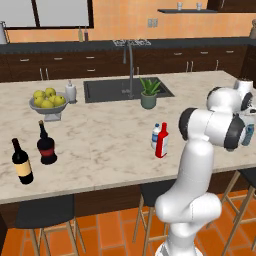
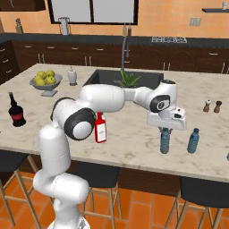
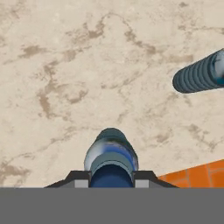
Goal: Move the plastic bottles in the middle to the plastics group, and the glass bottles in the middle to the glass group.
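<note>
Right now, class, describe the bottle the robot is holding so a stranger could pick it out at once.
Start at the marble island counter and go to its near edge, right of the sink. Two small blue bottles stand there side by side. It is the left-hand blue bottle, the one whose cap sits between the fingers of the gripper; its neighbour, the free blue bottle, stands untouched.

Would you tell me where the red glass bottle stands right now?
The red glass bottle stands mid-counter beside the whitish plastic bottle, in front of the potted plant.
</note>
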Available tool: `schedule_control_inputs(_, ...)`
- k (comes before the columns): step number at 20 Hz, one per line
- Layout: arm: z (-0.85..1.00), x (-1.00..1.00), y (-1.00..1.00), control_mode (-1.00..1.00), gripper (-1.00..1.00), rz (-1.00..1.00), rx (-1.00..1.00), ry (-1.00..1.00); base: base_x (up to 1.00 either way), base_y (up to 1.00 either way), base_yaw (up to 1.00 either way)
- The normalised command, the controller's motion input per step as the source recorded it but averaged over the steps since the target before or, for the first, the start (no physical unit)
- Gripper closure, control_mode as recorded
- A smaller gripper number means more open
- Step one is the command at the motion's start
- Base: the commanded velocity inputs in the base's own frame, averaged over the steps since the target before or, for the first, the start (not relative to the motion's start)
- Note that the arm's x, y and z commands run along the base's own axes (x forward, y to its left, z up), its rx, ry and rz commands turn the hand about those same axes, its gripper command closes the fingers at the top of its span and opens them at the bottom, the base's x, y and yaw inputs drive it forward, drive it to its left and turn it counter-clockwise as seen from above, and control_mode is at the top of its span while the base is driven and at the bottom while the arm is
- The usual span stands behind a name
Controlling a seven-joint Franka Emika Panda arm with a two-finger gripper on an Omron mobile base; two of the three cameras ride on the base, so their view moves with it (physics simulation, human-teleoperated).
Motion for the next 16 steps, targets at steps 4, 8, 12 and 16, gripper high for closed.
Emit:
schedule_control_inputs(4,-0.18,-0.03,-0.57,-1.00,1.00,-0.07,0.00,-0.04,0.00,0.00,0.00)
schedule_control_inputs(8,-0.35,0.00,-0.07,-1.00,1.00,-0.03,0.00,-0.11,0.00,0.00,0.00)
schedule_control_inputs(12,-0.22,0.00,-0.16,-1.00,1.00,0.00,0.00,-0.10,0.00,0.00,0.00)
schedule_control_inputs(16,-0.23,0.00,0.00,-1.00,1.00,0.00,-0.03,-0.05,0.00,0.00,0.00)
